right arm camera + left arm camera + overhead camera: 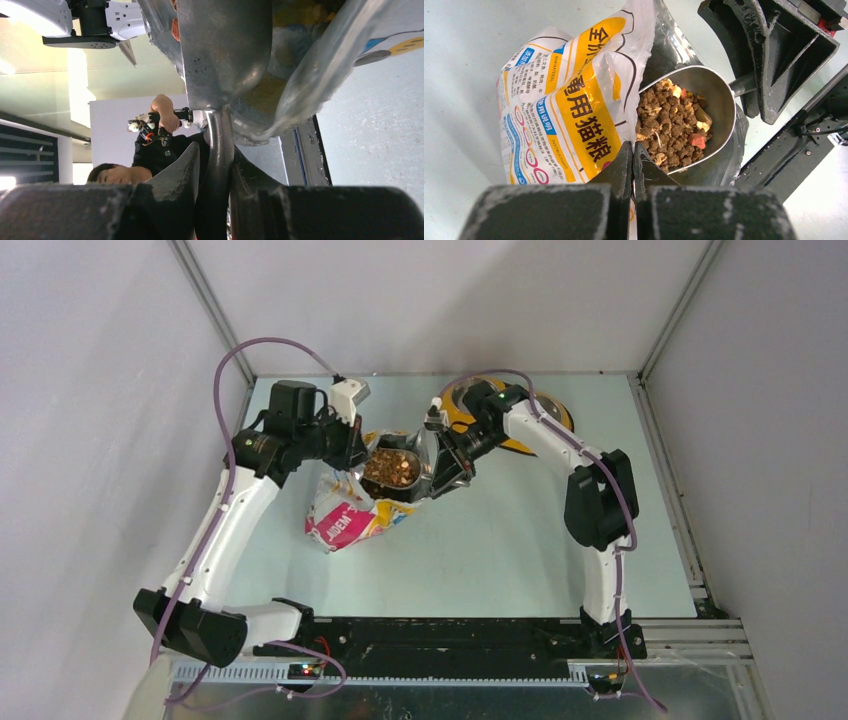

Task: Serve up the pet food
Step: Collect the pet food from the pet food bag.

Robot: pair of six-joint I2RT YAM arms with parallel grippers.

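Observation:
The glossy white-orange-pink bag (345,512) lies left of the table's middle with its mouth held up. My left gripper (350,450) is shut on the bag's rim (634,150). My right gripper (440,468) is shut on the handle (219,160) of the grey metal scoop (704,100). The scoop's bowl holds a heap of brown and tan pet food (671,125) at the bag's mouth; the kibble also shows in the top view (391,468). The scoop's underside (225,50) fills the right wrist view.
The yellow oval double-bowl feeder (550,418) stands at the back of the table, behind my right arm. The side walls close in left and right. A black rail (450,635) runs along the near edge.

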